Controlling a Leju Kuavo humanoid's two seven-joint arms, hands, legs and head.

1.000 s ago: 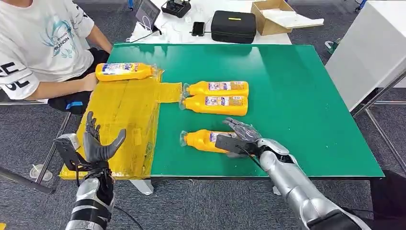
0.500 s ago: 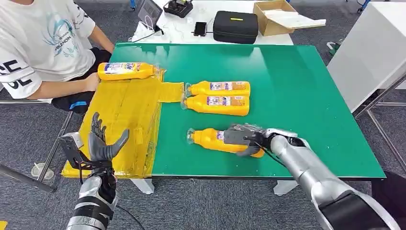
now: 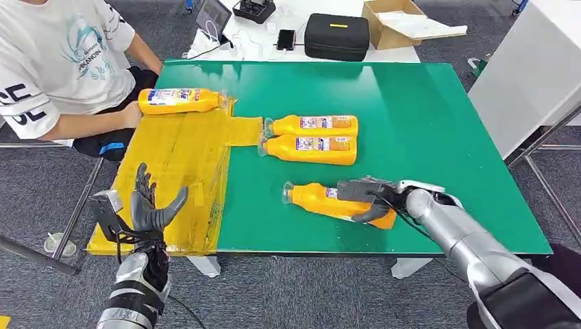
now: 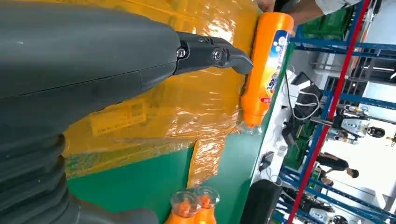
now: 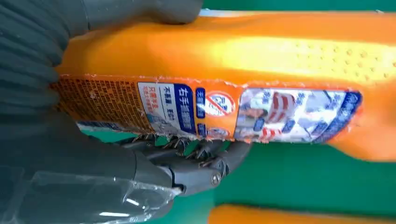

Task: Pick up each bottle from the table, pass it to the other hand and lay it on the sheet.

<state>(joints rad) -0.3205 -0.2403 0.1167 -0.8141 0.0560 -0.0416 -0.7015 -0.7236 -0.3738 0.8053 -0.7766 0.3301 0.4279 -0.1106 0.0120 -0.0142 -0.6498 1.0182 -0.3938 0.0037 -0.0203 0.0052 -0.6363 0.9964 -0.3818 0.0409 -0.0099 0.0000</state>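
My right hand [image 3: 370, 196] grips an orange bottle [image 3: 322, 199] near the front of the green table [image 3: 411, 116]; its clear cap points left and it is tilted. The right wrist view shows the bottle's label [image 5: 224, 109] with my fingers [image 5: 196, 168] wrapped round the body. Two more orange bottles [image 3: 312, 125] [image 3: 308, 147] lie side by side mid-table. One bottle [image 3: 178, 100] lies at the far end of the yellow sheet [image 3: 171, 171], also seen as the bottle [image 4: 266, 65] in the left wrist view. My left hand [image 3: 149, 209] is held up open, fingers up, over the sheet's near edge.
A seated person in a white shirt [image 3: 55, 62] is at the table's far left corner, a hand near the sheet's bottle. Behind the table are a black case [image 3: 336, 35], a cardboard box [image 3: 397, 24] and a phone [image 3: 283, 40]. A white cabinet [image 3: 527, 75] stands right.
My right hand has closed round the front bottle and drawn it rightward, tilting it. The left hand has stayed raised and open, shifting only slightly.
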